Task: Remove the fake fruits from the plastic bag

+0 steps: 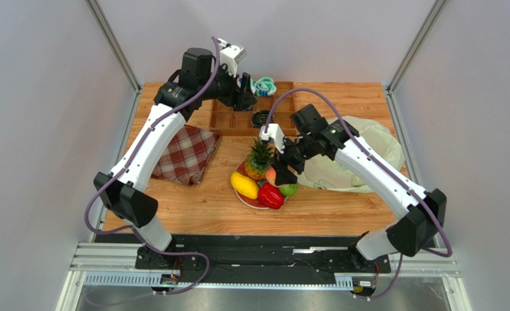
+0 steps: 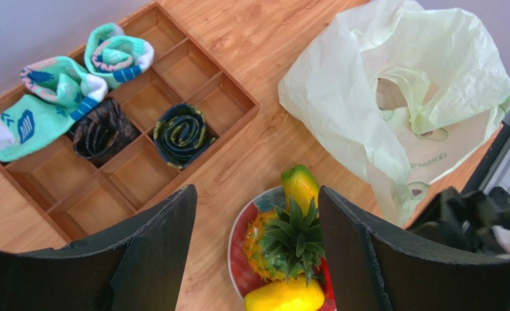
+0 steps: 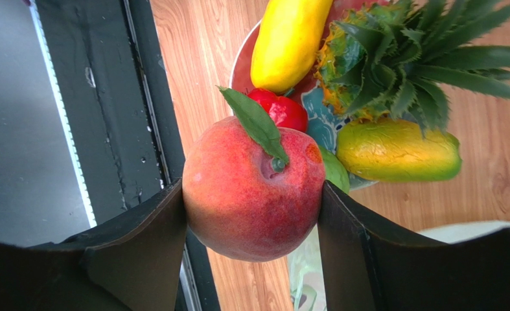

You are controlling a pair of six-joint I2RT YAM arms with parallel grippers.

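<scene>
Bag [image 1: 380, 146], 3 o'clock of plate [image 1: 249, 201]: green print [image 2: 428, 160] ending "coop". Right gripper [image 3: 252, 210] pinching peach [image 3: 241, 184]; left gripper [image 2: 256, 194] spread, empty.

Top external: looks down from high behind the arm bases [image 1: 155, 254], whole wooden table [image 1: 341, 214] in frame. Left wrist: looks steeply down from well above, plate [image 2: 236, 259] at lower centre, plastic bag [image 2: 341, 91] upper right. Right wrist: sits very close, peach [image 3: 251, 194] at centre. Shares plate and pineapple [image 1: 259, 155] with both others.
</scene>
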